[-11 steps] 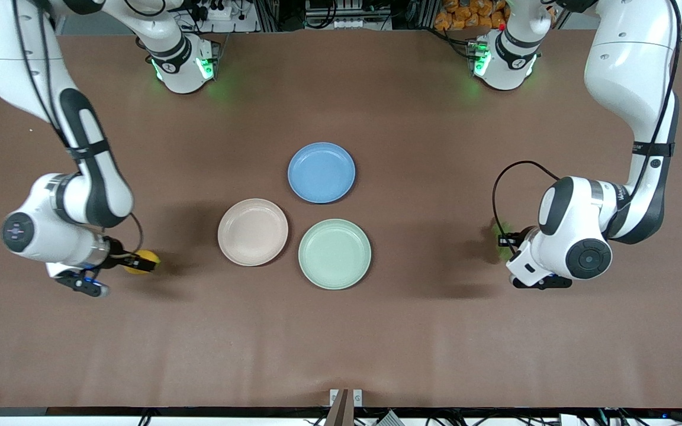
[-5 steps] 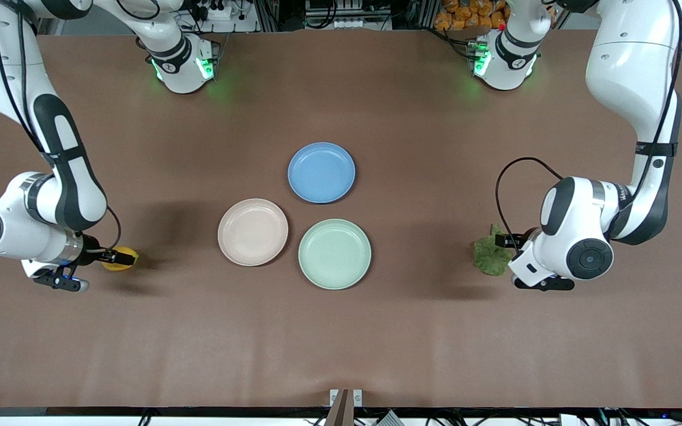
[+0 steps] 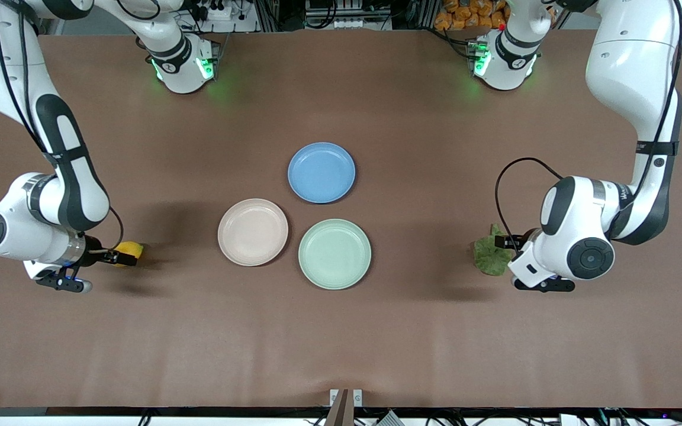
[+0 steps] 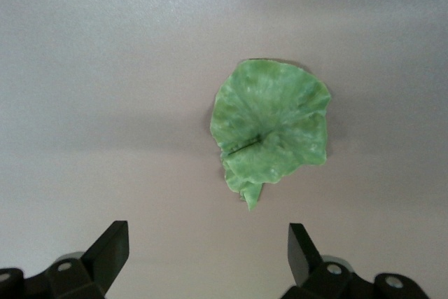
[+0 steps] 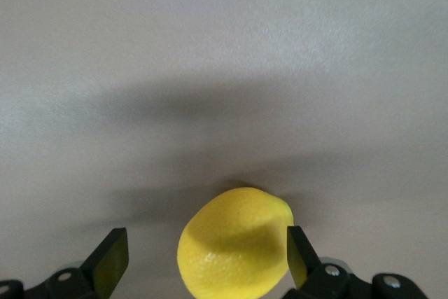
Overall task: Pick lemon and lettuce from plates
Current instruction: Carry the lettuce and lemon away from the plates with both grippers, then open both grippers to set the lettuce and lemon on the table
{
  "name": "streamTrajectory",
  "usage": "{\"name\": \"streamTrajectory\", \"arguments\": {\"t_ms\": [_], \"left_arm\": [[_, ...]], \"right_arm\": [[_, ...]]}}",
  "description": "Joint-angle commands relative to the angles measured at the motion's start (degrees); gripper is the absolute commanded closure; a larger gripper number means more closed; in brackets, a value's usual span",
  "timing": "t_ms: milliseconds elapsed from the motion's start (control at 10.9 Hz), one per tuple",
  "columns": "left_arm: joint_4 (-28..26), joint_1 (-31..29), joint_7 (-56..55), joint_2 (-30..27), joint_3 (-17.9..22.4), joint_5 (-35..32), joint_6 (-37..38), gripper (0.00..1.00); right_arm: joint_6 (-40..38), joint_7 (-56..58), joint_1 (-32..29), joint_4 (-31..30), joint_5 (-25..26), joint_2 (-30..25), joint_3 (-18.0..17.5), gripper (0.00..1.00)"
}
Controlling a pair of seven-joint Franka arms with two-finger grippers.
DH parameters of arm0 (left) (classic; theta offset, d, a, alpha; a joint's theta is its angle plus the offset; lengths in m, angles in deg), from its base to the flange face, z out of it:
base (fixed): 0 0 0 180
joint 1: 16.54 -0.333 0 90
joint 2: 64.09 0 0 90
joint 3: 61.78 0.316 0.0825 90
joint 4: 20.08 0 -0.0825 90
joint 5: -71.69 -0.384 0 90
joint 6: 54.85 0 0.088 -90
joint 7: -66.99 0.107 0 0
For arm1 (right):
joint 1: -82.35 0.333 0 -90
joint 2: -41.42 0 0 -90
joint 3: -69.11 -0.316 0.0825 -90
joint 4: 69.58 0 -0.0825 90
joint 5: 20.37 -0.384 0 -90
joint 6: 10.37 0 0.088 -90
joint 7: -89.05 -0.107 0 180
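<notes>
The lemon (image 3: 130,251) lies on the table near the right arm's end, away from the plates. My right gripper (image 3: 119,257) is low at it and open; in the right wrist view the lemon (image 5: 234,253) sits between the spread fingers (image 5: 112,257) of the right gripper (image 5: 205,255), close to one. The lettuce (image 3: 491,256) lies flat on the table near the left arm's end. My left gripper (image 3: 503,242) is open beside it; in the left wrist view the lettuce (image 4: 273,127) lies clear of the left gripper (image 4: 205,250). The beige-pink plate (image 3: 253,232) and mint green plate (image 3: 334,254) are empty.
An empty blue plate (image 3: 321,172) sits mid-table, farther from the front camera than the other two plates. Both arm bases stand along the table's top edge. Brown table surface spreads all around the plates.
The right arm carried the lemon toward its end of the table, then eased back a little. The left gripper let go of the lettuce, which now lies uncovered on the table.
</notes>
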Motion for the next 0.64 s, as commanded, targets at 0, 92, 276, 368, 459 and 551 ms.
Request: {"name": "streamTrajectory", "arguments": {"t_ms": [0, 92, 276, 368, 459, 551], "left_arm": [[0.3, -0.2, 0.3, -2.2, -0.3, -1.0, 0.0, 0.00], [0.3, -0.4, 0.4, -3.3, -0.3, -0.6, 0.0, 0.00], [-0.1, -0.5, 0.9, -5.6, -0.3, -0.5, 0.0, 0.00], [-0.2, -0.5, 0.8, -6.5, -0.2, -0.4, 0.0, 0.00], [-0.4, -0.5, 0.7, -7.4, -0.2, -0.2, 0.1, 0.00], [-0.6, -0.7, 0.7, -8.6, -0.3, 0.3, 0.3, 0.00]], "right_arm": [[-0.2, 0.7, -0.2, -2.5, 2.8, -3.9, -0.3, 0.00], [0.0, 0.6, 0.3, -4.3, 2.8, -5.9, -0.4, 0.00], [-0.1, 0.5, 1.3, -7.0, 2.9, -10.0, -0.5, 0.00], [-0.4, 0.5, 1.9, -8.4, 3.0, -12.4, -0.5, 0.00], [-0.7, 0.5, 2.7, -10.1, 4.0, -15.4, -0.5, 0.00], [-2.8, 0.1, 2.8, -11.4, 4.2, -18.5, -0.6, 0.00]]}}
